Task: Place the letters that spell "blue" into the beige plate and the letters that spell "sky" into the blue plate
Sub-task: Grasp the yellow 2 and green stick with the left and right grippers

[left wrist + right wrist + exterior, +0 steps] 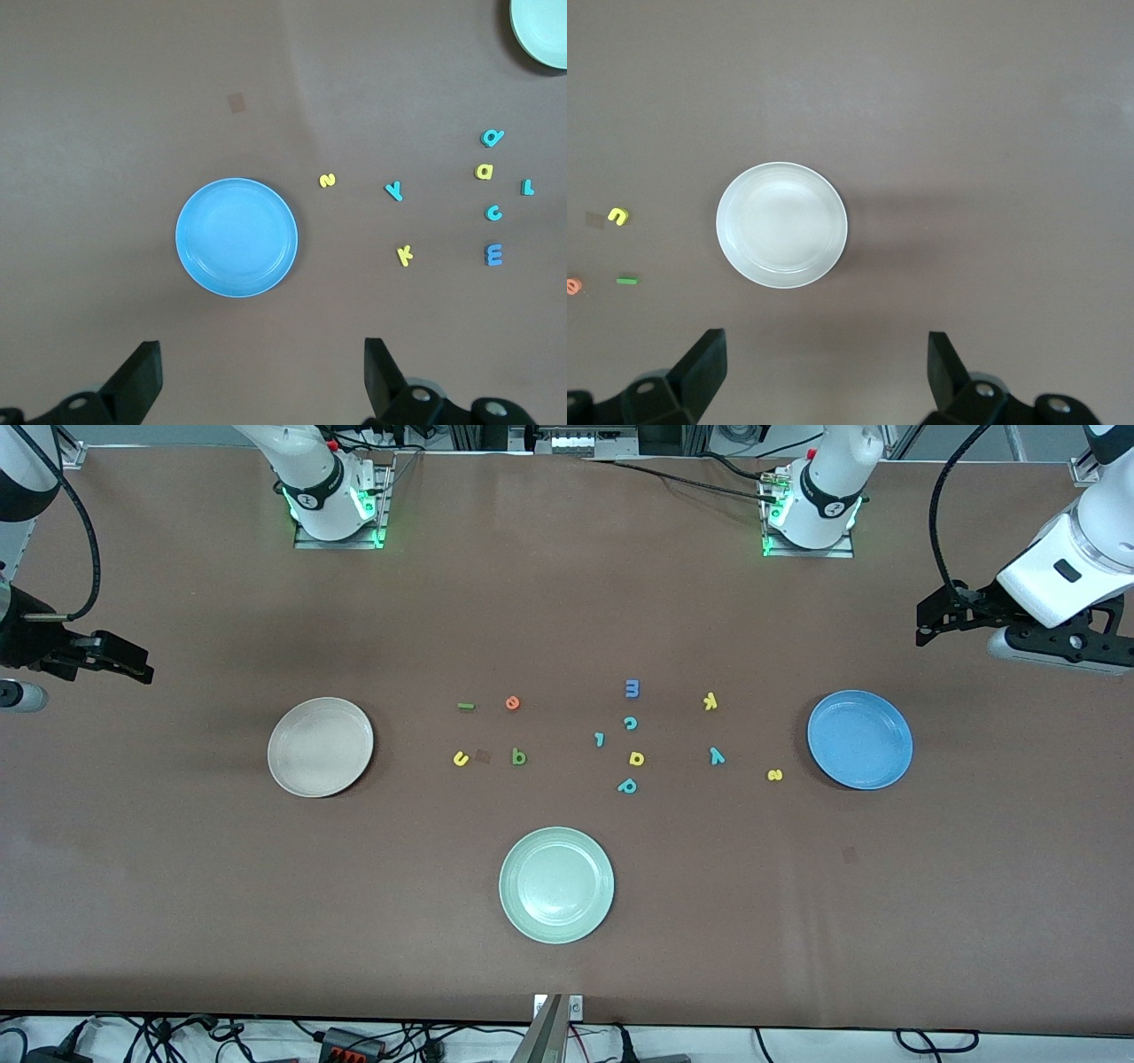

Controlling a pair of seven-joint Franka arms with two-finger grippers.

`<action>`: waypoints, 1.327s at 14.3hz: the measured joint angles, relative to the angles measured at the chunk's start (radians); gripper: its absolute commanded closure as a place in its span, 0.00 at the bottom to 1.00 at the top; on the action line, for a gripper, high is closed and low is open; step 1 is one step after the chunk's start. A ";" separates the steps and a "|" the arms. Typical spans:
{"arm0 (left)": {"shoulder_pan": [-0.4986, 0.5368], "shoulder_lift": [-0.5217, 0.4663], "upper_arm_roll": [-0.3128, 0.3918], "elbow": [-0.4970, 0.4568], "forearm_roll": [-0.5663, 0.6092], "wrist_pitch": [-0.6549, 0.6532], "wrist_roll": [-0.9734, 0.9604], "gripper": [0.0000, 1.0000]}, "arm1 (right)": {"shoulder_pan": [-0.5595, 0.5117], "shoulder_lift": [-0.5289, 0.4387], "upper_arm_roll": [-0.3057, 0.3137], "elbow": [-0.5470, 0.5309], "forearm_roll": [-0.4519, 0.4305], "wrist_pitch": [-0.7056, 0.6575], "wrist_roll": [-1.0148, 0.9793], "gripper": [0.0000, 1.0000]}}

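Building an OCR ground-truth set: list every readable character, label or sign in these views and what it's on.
Only single foam letters lying on the table; no words, brands or numbers.
"l": green letter
"e": orange letter
"u": yellow letter
"b": green letter
"m": blue letter
"c": teal letter
"k": yellow letter
"y": teal letter
"s": yellow letter
"p": teal letter
Small teal piece and yellow letter: not surely readable.

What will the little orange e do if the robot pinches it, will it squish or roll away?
The orange e looks like thin foam lying flat on the table, so it probably won't roll. It's tiny, likely very light, and may slide when nudged. Foam usually squishes slightly, so a pinch might bend it.
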 measured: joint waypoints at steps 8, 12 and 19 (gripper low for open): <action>-0.004 0.001 -0.003 0.000 0.000 -0.001 0.000 0.00 | -0.001 0.011 0.000 -0.004 0.000 -0.004 -0.008 0.00; -0.019 0.016 -0.007 0.001 0.000 -0.052 0.000 0.00 | -0.002 0.030 -0.002 -0.005 0.000 -0.010 -0.070 0.00; -0.058 0.209 -0.048 -0.004 -0.032 0.019 -0.002 0.00 | -0.014 0.030 -0.001 -0.022 0.001 -0.045 -0.072 0.00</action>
